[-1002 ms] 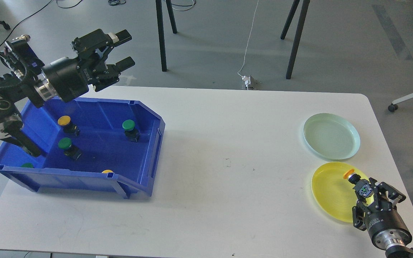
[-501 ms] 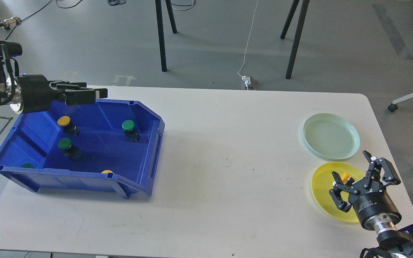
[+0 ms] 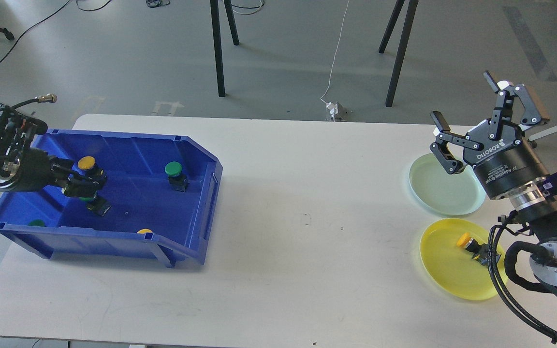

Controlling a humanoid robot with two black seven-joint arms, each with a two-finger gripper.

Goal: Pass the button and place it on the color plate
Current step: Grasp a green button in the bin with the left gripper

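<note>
White bench on a grey floor. Near its left edge stands a blue bin holding green- and yellow-capped buttons. Left gripper reaches into the bin over a green button; whether its fingers are parted or closed cannot be told. By the right edge, a yellow button lies on its side in the yellow plate. Right gripper, fingers spread and empty, is raised above the pale green plate.
</note>
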